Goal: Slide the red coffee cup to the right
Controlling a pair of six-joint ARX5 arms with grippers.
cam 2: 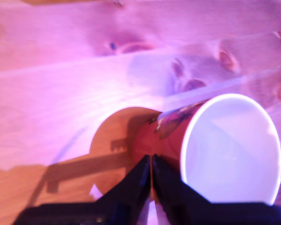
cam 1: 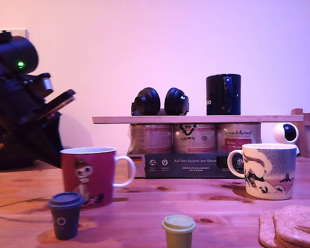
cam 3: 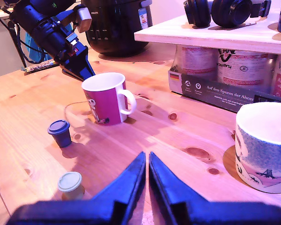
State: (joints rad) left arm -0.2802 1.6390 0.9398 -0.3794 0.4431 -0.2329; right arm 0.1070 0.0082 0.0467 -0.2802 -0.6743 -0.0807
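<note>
The red coffee cup (cam 1: 88,174) stands upright on the wooden surface (cam 1: 196,206) toward the exterior view's left, handle pointing to that view's right, near a small dark blue lidded cup (cam 1: 65,215). Only the second wrist view shows the first arm reaching down at a slant from behind, its tip at the cup's far wall. From the first wrist view, my first claw (cam 2: 151,180) has its fingers pressed together, right against the cup's red side (cam 2: 161,140) below the white rim. My second claw (cam 3: 147,180) is likewise closed on nothing, hovering low over bare wood, well apart from the cup, with a white-and-blue mug (cam 3: 264,145) nearby.
</note>
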